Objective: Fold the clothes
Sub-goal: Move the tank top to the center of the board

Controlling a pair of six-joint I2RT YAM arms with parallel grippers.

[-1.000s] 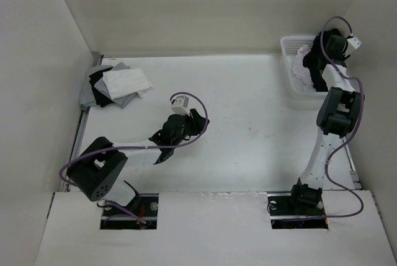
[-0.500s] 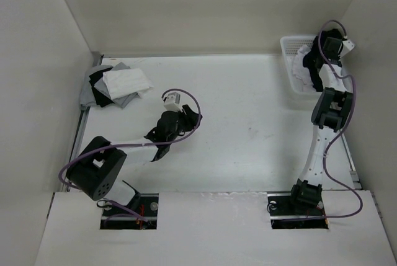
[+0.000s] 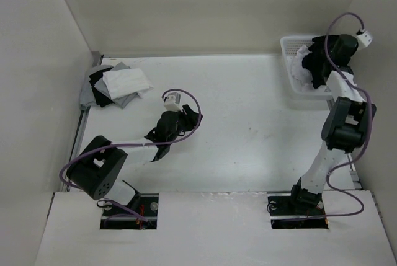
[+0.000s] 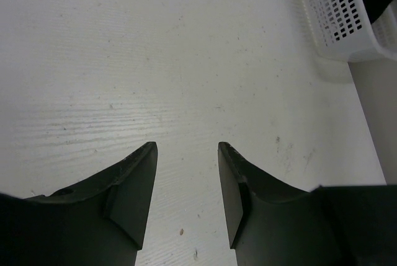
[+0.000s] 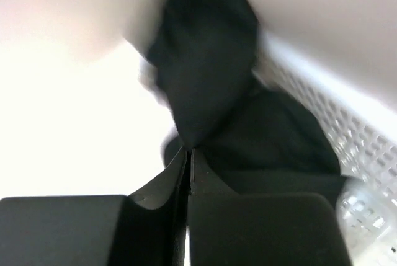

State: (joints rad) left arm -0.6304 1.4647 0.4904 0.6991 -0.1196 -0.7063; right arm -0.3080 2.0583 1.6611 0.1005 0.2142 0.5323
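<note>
**Right arm.** The right arm (image 3: 338, 123) reaches over the white perforated basket (image 3: 287, 45) at the far right corner of the worktop (image 3: 248, 111). In the wrist view the right jaws are pressed together, pinching a fold of the black garment (image 5: 205, 86). The fabric rises from the tips in a bunched mass; that view is blurred, so we cannot make out the garment's shape. From above, the black garment hangs over the basket with its lower part inside. White cloth (image 3: 302, 55) lies beside it in the same basket.

**Left arm.** The left arm (image 3: 136, 144) lies low over the middle-left of the worktop. The left jaws are spread and hold nothing, with bare worktop showing between them.

**Other items.** A pile of grey, white and black garments (image 3: 116, 85) sits at the far left corner, well apart from both arms.
</note>
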